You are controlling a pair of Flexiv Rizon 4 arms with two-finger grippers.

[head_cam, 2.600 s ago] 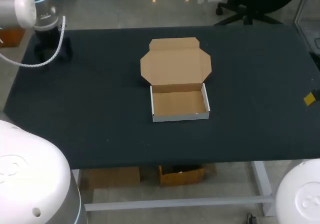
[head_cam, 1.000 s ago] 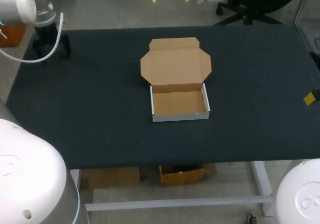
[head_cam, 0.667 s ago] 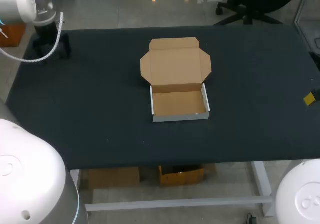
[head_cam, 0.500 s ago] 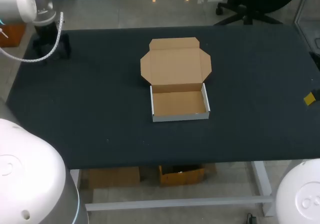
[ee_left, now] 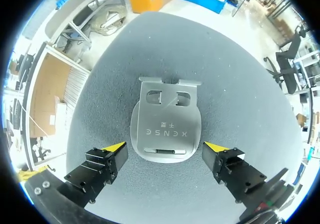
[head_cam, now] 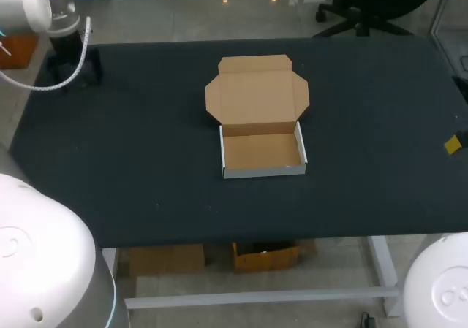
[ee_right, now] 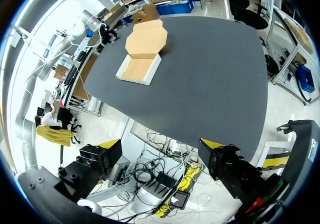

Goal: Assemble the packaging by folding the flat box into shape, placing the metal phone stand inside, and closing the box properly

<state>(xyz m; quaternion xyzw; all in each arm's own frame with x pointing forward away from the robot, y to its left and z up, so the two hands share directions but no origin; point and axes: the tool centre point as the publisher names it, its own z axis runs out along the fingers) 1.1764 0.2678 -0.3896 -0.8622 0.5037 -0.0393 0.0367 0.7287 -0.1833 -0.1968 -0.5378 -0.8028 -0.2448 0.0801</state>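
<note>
The cardboard box stands folded at the table's middle, its tray open and nothing in it. Its lid stands raised behind the tray. The metal phone stand lies flat on the table at the far left corner. My left gripper hangs over it, open, with one finger on either side and neither touching it. In the head view that gripper hides the stand. My right gripper is open and holds nothing, out past the table's right edge, with the box far ahead of it.
The black table top runs wide around the box. A yellow fingertip shows at its right edge. The left arm stands over the far left corner.
My left arm has shifted slightly toward the far left corner. The box and the right arm have stayed put.
</note>
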